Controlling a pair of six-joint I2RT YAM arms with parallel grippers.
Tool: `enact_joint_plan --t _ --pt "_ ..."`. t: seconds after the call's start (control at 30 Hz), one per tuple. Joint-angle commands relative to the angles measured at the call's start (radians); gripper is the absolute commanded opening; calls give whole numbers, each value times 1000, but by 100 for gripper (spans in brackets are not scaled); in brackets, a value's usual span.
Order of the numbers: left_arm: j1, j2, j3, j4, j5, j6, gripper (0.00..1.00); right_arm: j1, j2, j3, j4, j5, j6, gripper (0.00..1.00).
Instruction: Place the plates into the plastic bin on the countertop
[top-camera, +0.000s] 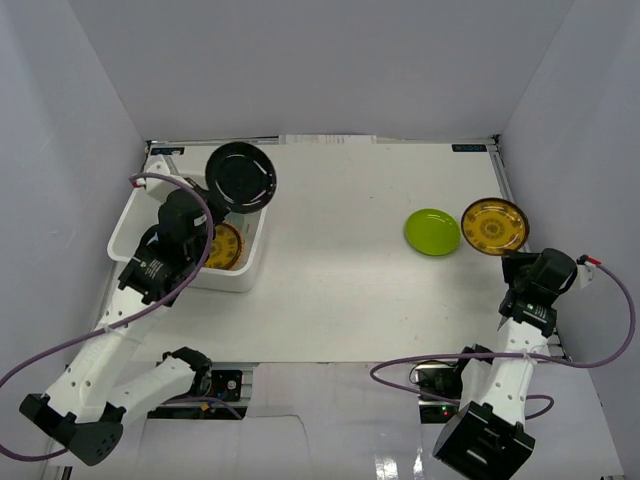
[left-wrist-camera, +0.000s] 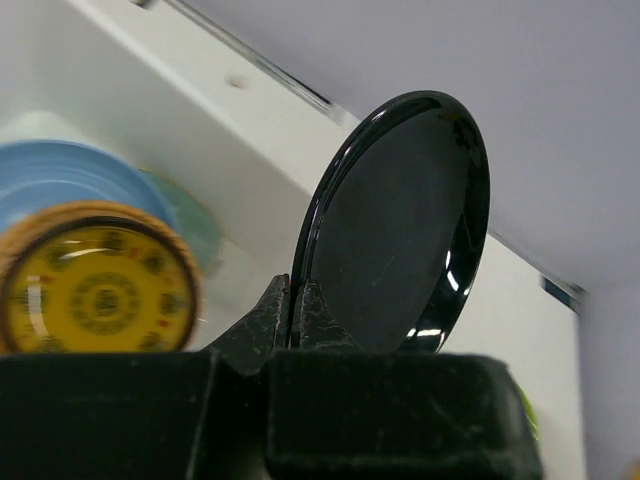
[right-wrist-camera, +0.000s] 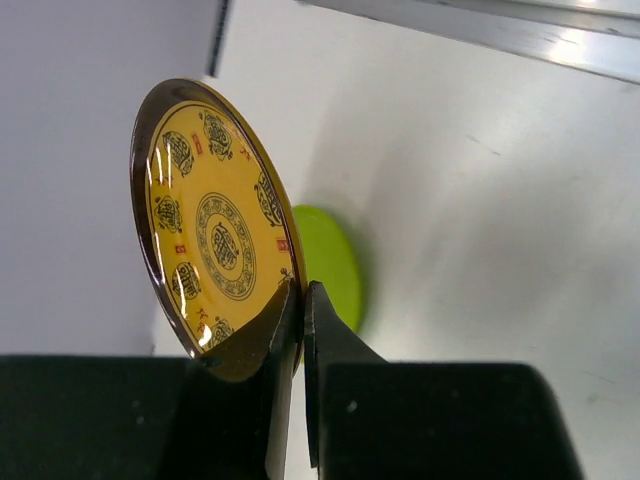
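My left gripper (top-camera: 213, 203) is shut on the rim of a glossy black plate (top-camera: 241, 177) and holds it tilted above the far end of the white plastic bin (top-camera: 123, 230); it shows as a tilted oval in the left wrist view (left-wrist-camera: 400, 225). In the bin lie a gold plate (top-camera: 226, 246) on a tan woven one (left-wrist-camera: 185, 262), with a light blue plate (left-wrist-camera: 60, 180) behind. My right gripper (top-camera: 513, 258) is shut on the second gold plate (top-camera: 494, 226) and holds it above the countertop (top-camera: 340, 290). The lime green plate (top-camera: 432, 231) lies flat beside it.
White walls (top-camera: 60, 150) enclose the countertop on the left, back and right. The arm bases and purple cables (top-camera: 420, 365) sit along the near edge.
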Motion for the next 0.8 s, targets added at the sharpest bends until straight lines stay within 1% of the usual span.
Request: enact_joint_plan --t 0.0,0.07,0.13,0.23,0.27,0.33,0.37,0.43,0.47,0.5,0.53,0.57,0.6,0.63,0.67,0.7,0.73,0.77 --pt "21 -13 7 -154 -289 16 0 23 6 101 34 -85 27 8" --pt "28 -16 -11 -148 -339 37 0 36 22 146 43 -125 35 8" --pt "45 -6 -30 -144 -347 52 0 79 23 172 111 -167 31 8" --pt "90 30 -79 -159 -319 19 0 254 46 230 174 -144 6 8" --pt "108 40 -109 -158 -298 11 0 380 58 244 188 -133 -3 8" --pt "166 55 -143 -130 -212 8 0 510 94 272 252 -104 -23 8" --pt "214 69 -169 -118 -160 8 0 641 136 296 275 -99 -43 8" --pt "257 79 -191 -98 -121 25 0 760 205 325 327 -49 -67 8" --pt "283 89 -209 -63 -98 35 0 879 235 363 341 -29 -101 8" --pt "336 95 -215 -46 -42 57 0 936 300 388 359 11 -120 8" --pt "364 102 -222 -33 -5 64 0 992 334 416 364 28 -141 8" --pt "421 127 -225 -20 29 68 0 1089 374 480 367 49 -179 8" --pt "450 139 -229 -10 95 69 2 1133 414 511 367 83 -195 8" --pt "473 153 -235 0 126 77 6 1200 495 541 376 130 -206 8" --pt "496 168 -241 14 153 75 10 1225 540 572 381 144 -222 8" --pt "540 194 -245 16 178 74 17 1242 580 638 386 149 -227 8" --pt "565 202 -245 17 225 74 34 1273 667 675 386 143 -232 8" --pt "588 207 -243 26 247 75 46 1288 712 712 381 143 -241 8"
